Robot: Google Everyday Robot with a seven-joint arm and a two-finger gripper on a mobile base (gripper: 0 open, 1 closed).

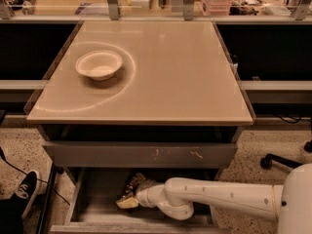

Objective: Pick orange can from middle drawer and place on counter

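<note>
A: Where is the gripper?

B: The gripper (129,195) is down inside the middle drawer (97,199), which stands pulled out at the bottom of the cabinet, below the drawer front (141,154) with the white scratches. The white arm (219,199) reaches in from the right, bends at the wrist and points left.

A: Is the pincer spread, pressed together, or pinching something?

B: I cannot tell. Its tip shows only as a dark and yellowish cluster low in the drawer.

A: And the orange can?

B: A brownish shape with dark patches, which seems to be the orange can (135,182), sits right at the gripper's tip, left of the drawer's middle and toward its back. Whether it is held or only touched, I cannot tell.

A: What about the counter?

B: The counter (185,72) carries 1 white bowl (99,65) on its far left part, within a faint pale ring mark (127,82). 1 black shoe (24,191) shows on the floor at the left.
</note>
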